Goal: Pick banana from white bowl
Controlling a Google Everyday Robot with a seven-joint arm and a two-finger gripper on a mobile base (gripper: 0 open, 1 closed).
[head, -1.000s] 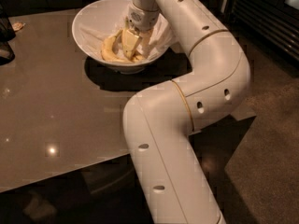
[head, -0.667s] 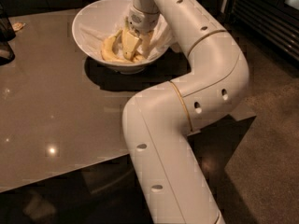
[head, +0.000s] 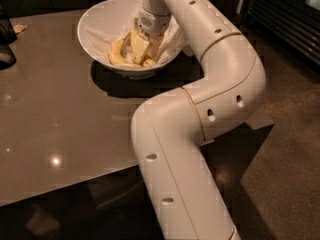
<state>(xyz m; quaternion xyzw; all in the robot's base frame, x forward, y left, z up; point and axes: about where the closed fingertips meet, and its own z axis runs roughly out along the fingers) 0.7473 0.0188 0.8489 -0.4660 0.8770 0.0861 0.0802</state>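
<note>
The white bowl (head: 94, 23) stands at the back of the brown table. Yellow banana (head: 118, 54) lies in the bottom of it, curving along the left of the gripper. I cannot tell whether this is the longer, straighter one or the shorter curved one, as the gripper hides much of the bowl's bottom. My gripper (head: 140, 48) reaches down into the bowl from the right and sits low among the fruit, touching or very close to it. The white arm (head: 210, 79) crosses the bowl's right rim.
The glossy brown table (head: 55, 109) has its front edge near the bottom left and its right edge beside the arm. A dark object (head: 6, 33) stands at the far left edge. Carpet floor (head: 290, 149) lies to the right, with dark slatted furniture (head: 285, 14) behind.
</note>
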